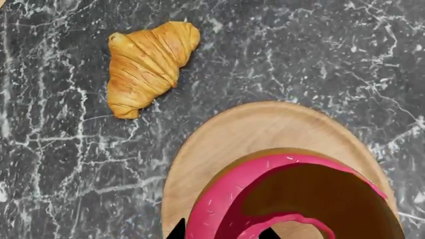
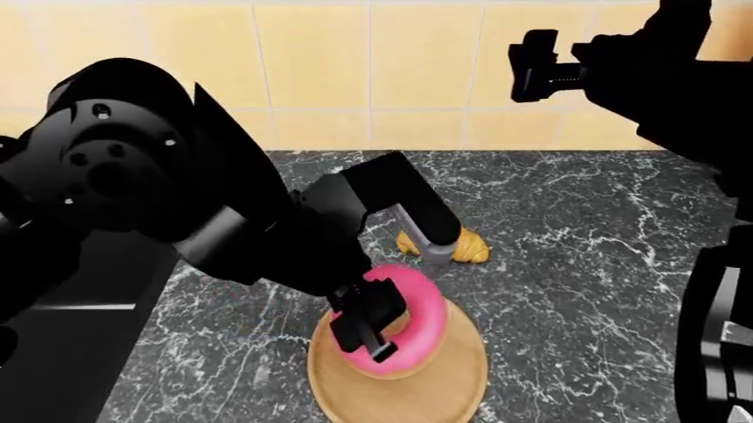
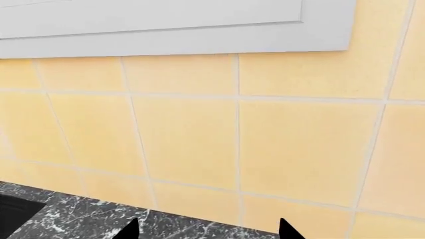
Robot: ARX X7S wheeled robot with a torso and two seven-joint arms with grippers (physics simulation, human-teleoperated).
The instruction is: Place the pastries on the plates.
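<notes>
Marble counter (image 2: 565, 264): croissant (image 2: 453, 244), wooden plate (image 2: 453, 379)

- Wooden plate (image 2: 406, 388) at near edge of the counter (image 2: 565, 264), in front of the robot.
- Donut (image 2: 412, 322) over plate, in left gripper (image 2: 370, 322).
- Croissant (image 2: 465, 245) on counter behind plate, apart from it.
- Tiled wall (image 2: 353, 79) behind counter.

— What fills the background?
— Yellow wall tiles (image 3: 192, 144) with pale grout, under a grey-white cabinet edge (image 3: 199, 30).
— And below?
— A dark, white-veined marble countertop (image 2: 565, 229).
</notes>
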